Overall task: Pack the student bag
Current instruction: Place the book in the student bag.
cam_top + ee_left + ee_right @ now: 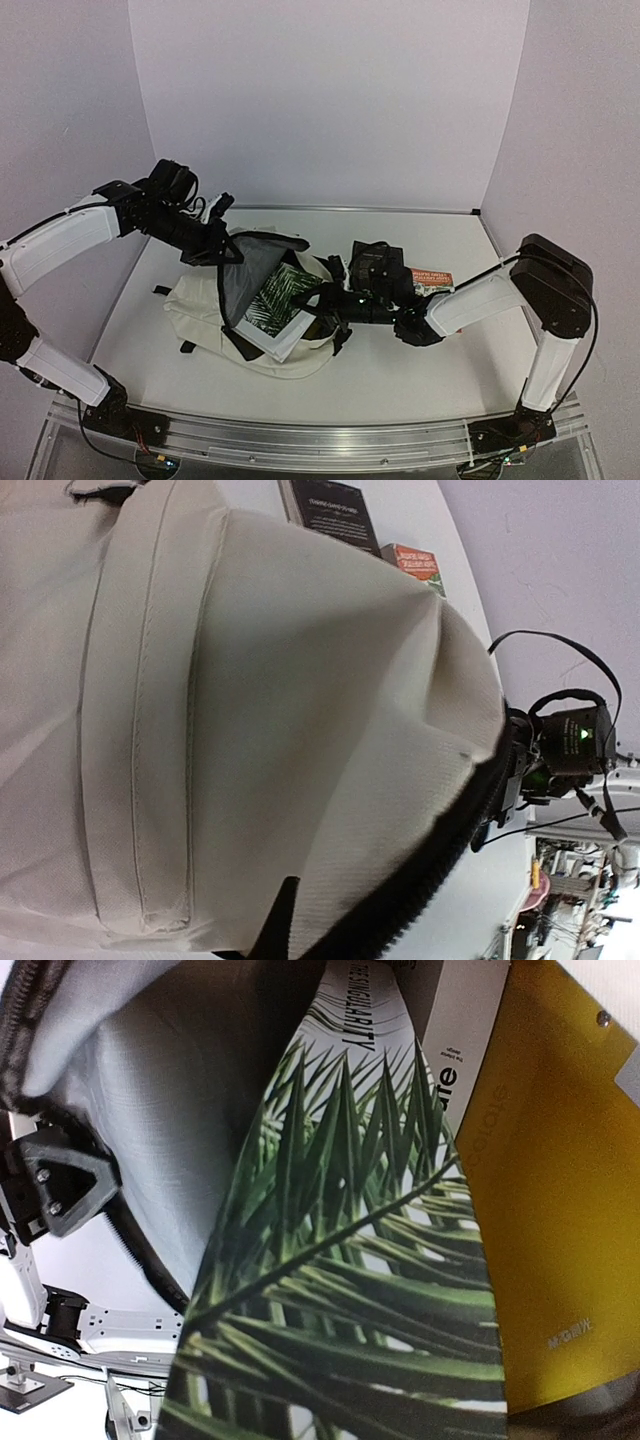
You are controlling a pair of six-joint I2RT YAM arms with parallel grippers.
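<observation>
White tabletop: the left claw meets the upper-left rim of one student bag; whether it is open or closed I cannot tell. At the bag's open mouth the right claw pinches one palm-leaf book. Beyond that claw lie one black box and one red packet.

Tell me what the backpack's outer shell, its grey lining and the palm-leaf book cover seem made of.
The student bag shell looks like matte cream woven cloth, canvas or polyester: fine weave and stitched seams show. Its lining seems a thinner, smooth grey synthetic fabric, folding softly. The book cover looks like printed paper or card with a slight sheen.
</observation>
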